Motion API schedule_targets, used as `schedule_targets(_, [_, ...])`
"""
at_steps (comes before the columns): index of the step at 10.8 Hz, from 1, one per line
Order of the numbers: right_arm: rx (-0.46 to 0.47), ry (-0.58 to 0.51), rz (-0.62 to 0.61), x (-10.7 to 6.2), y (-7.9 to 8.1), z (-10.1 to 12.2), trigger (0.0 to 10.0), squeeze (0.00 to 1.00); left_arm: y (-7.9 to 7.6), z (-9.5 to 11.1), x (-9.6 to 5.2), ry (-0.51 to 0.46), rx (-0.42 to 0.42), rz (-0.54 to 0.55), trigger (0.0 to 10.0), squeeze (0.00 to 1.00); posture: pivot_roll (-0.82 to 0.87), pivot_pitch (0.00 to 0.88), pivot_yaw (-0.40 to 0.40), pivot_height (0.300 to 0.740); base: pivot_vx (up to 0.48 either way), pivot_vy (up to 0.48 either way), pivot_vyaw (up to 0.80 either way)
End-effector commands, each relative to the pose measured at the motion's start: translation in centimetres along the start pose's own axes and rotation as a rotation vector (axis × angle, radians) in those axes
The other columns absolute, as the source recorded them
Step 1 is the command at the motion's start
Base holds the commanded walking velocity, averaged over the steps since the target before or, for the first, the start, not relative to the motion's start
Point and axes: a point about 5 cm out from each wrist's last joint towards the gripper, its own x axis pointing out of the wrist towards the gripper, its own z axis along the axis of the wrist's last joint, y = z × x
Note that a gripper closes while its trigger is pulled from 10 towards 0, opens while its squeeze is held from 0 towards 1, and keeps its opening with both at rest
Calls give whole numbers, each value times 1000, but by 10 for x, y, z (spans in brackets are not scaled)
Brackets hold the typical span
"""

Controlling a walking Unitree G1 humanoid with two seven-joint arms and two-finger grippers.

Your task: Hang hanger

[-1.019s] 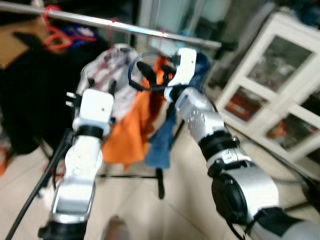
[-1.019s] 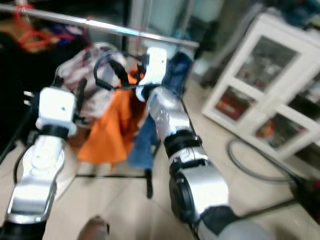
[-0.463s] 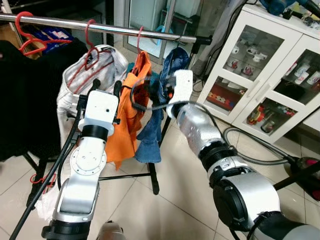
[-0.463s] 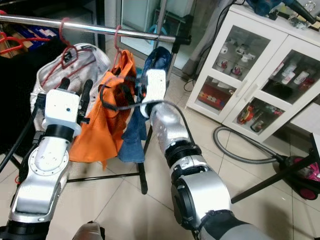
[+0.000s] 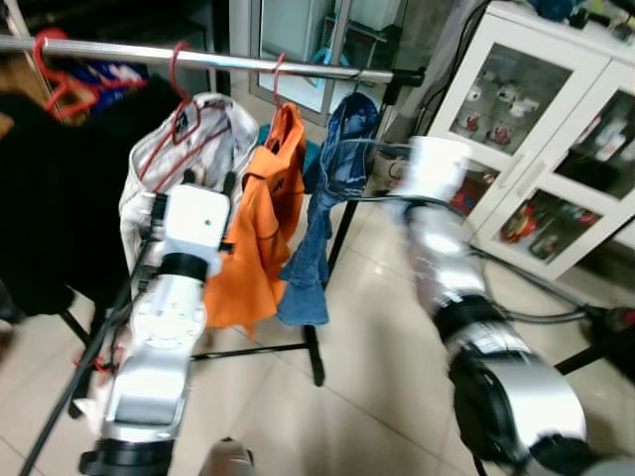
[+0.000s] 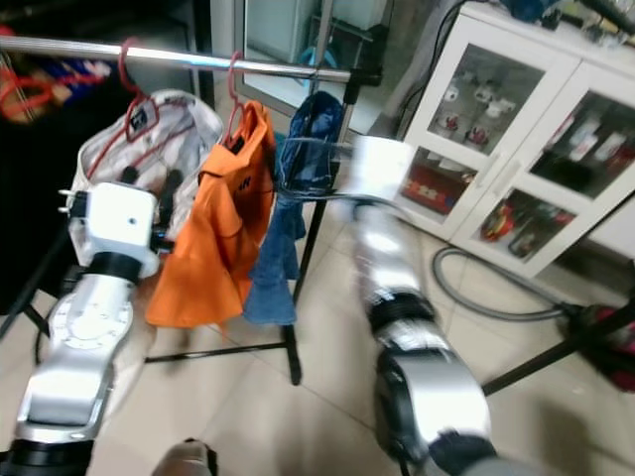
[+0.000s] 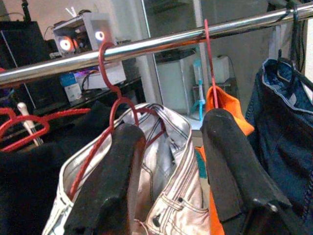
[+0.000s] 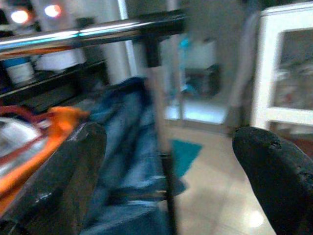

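A steel rail (image 5: 248,61) carries red hangers. One holds pale grey jeans (image 5: 193,129), another an orange garment (image 5: 268,218). Blue jeans (image 5: 332,178) hang from a dark hook near the rail's end post (image 5: 397,77). My left gripper (image 7: 173,127) is open and holds nothing. It stands just below the rail, in front of the grey jeans and the orange garment. My right gripper (image 8: 168,134) is wide open and holds nothing. It faces the rail's end and the blue jeans from a short way off. The right arm (image 5: 437,228) is blurred by motion.
A white glass-door cabinet (image 5: 536,169) stands at the right. Black clothes (image 5: 50,198) and spare red hangers (image 5: 60,59) fill the rail's left part. The rack's black foot (image 5: 313,357) and a grey hose (image 6: 466,297) lie on the tiled floor.
My right gripper has drawn back to the right, away from the blue jeans and the orange garment. The left arm has hardly moved. The camera has shifted a little.
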Motion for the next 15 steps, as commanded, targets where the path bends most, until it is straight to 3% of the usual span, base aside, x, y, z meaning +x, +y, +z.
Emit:
schedule_targets(1, [-25,-11,-92,-12,-23,-8,10000,0,-5,-8,-2,44,-17,-43,10000,0,198,0,-44,740,0,0,0])
schedule_targets(4, [-18,12,-141,-34,-35,-27,10000,0,-4,-28,-11,147,-98,-67,10000,0,146,0,10,740,0,0,0])
schedule_targets(5, [-35,4,-96,-40,-25,-30,10000,0,-7,-23,-5,117,-117,-50,10000,0,126,0,5,740,0,0,0])
schedule_targets(8, [-69,-25,-14,-40,-9,-25,10000,0,-13,-7,1,25,-73,-58,10000,0,129,0,-26,740,0,0,0])
schedule_targets(13, [-37,-16,155,-31,28,-18,10000,0,-9,14,7,-101,-30,4,10000,0,154,0,-69,740,478,0,0])
schedule_targets(15, [-14,-7,196,-28,33,-16,10000,0,-8,16,6,-111,-31,19,10000,0,164,0,-79,740,461,0,0])
